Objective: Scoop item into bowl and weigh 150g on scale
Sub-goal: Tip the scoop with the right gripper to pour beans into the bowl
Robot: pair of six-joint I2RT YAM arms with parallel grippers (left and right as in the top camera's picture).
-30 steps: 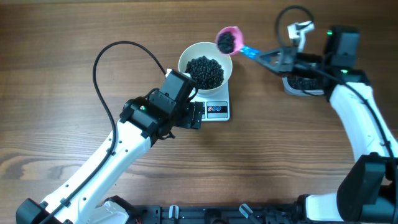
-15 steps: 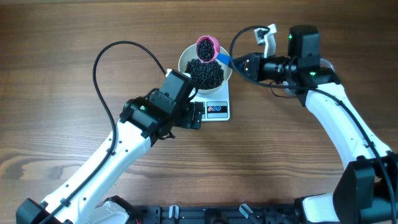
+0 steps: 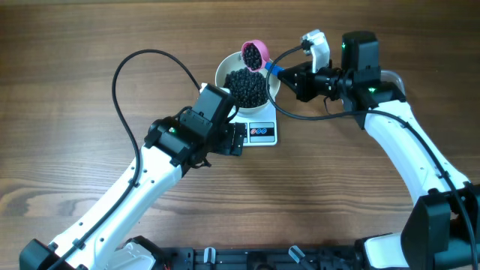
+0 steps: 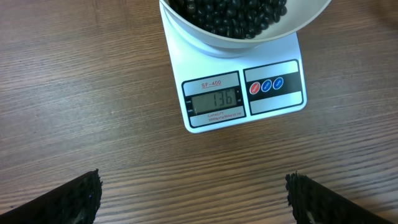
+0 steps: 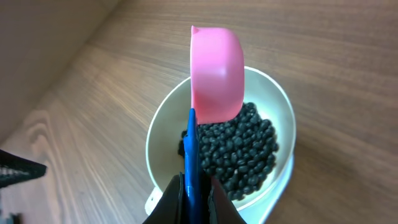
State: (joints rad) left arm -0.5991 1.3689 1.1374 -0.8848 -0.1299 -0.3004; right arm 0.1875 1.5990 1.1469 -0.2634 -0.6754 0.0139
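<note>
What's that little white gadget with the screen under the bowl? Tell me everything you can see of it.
The scale is a small white rectangular slab, plastic by its look, lying flat on the wooden table. Its near part carries a grey display reading 136 under the label SF-400, and beside it a dark panel with one red and two blue buttons. The white bowl of black beans stands on it and hides the far part. Nothing else touches it.

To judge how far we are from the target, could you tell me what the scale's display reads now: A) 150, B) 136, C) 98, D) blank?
B: in the left wrist view, the grey display on the scale, which carries the white bowl of black beans, shows 136.
</note>
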